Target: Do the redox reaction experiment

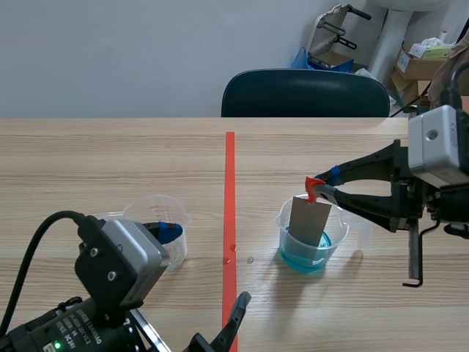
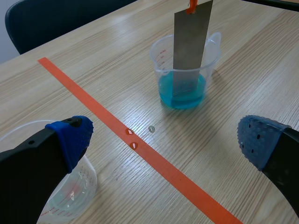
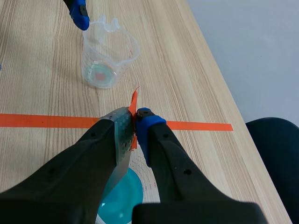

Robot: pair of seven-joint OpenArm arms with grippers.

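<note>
A clear plastic beaker (image 1: 311, 238) (image 2: 187, 70) with blue liquid (image 3: 122, 196) stands right of the red tape line. A grey metal strip (image 1: 309, 220) (image 2: 189, 44) with an orange tab (image 1: 314, 187) (image 3: 133, 106) on top hangs upright into the blue liquid. My right gripper (image 1: 322, 189) (image 3: 134, 122) is shut on the strip's orange tab end, above the beaker. A second clear beaker (image 1: 157, 231) (image 2: 70, 191) (image 3: 105, 56) with only a little clear liquid stands left of the tape. My left gripper (image 2: 163, 140) is open above the table, one finger over that second beaker.
An orange-red tape line (image 1: 230, 220) (image 2: 131, 140) runs down the table's middle, with small droplets (image 2: 151, 129) beside it. A dark chair (image 1: 304, 94) stands behind the far table edge. Boxes and clutter (image 1: 421, 59) sit at the back right.
</note>
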